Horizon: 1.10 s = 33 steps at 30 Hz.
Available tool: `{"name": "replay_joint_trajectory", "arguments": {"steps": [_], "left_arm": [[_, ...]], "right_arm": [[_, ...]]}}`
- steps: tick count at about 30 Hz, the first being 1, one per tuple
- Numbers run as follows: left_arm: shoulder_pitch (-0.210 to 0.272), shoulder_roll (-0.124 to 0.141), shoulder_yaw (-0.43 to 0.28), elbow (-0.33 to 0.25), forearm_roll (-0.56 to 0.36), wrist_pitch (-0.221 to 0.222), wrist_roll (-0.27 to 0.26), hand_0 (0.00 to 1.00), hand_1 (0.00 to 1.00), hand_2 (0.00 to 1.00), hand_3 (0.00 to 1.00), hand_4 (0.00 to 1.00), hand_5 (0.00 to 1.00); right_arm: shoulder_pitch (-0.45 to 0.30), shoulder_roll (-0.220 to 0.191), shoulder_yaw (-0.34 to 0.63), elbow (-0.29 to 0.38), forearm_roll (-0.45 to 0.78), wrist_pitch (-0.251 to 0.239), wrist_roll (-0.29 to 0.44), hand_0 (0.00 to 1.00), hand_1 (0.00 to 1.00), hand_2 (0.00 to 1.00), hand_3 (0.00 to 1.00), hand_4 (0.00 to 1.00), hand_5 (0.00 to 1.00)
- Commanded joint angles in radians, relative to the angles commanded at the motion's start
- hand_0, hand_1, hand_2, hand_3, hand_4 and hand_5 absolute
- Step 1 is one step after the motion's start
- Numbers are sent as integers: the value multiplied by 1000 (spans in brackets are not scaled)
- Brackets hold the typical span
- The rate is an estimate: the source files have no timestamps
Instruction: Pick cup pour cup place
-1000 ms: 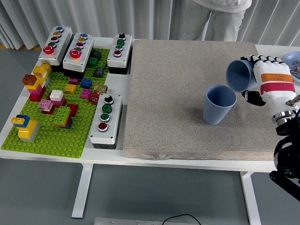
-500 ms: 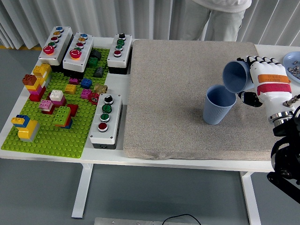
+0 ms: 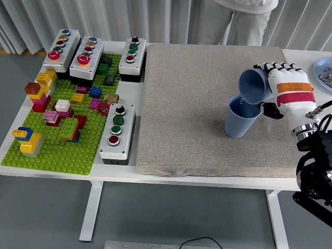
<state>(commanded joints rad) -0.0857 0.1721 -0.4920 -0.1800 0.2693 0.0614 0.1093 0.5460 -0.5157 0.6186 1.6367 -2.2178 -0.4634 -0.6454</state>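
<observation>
Two blue cups: right hand (image 3: pixel 290 93) fingers wrap the tilted cup (image 3: pixel 252 87), mouth angled down-left over the upright cup (image 3: pixel 241 118) on the mat (image 3: pixel 181 104), so contents would pour in.

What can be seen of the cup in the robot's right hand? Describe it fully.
The held cup is plain blue-grey and looks like plastic. The right hand grips it from the side, tipped on its side with the open mouth facing left and down, its rim just over the standing cup on the grey mat.
</observation>
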Motion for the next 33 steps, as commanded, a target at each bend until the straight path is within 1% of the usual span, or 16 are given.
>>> {"name": "replay_joint_trajectory", "arguments": {"steps": [6, 12, 33], "left_arm": [[-2, 0, 0, 0, -1, 0, -1, 711, 730, 796, 647, 512, 937], [-3, 0, -2, 0, 2, 0, 0, 710, 729, 795, 648, 512, 937], [-4, -1, -6, 0, 6, 0, 1, 710, 729, 795, 647, 511, 938]], "right_arm": [[-1, -8, 15, -2, -1, -5, 0, 756, 682, 590, 633, 679, 2], [6, -17, 11, 12, -32, -3, 0, 754, 683, 588, 632, 674, 2], [9, -17, 2, 8, -51, -11, 0, 752, 686, 584, 630, 668, 2]]}}
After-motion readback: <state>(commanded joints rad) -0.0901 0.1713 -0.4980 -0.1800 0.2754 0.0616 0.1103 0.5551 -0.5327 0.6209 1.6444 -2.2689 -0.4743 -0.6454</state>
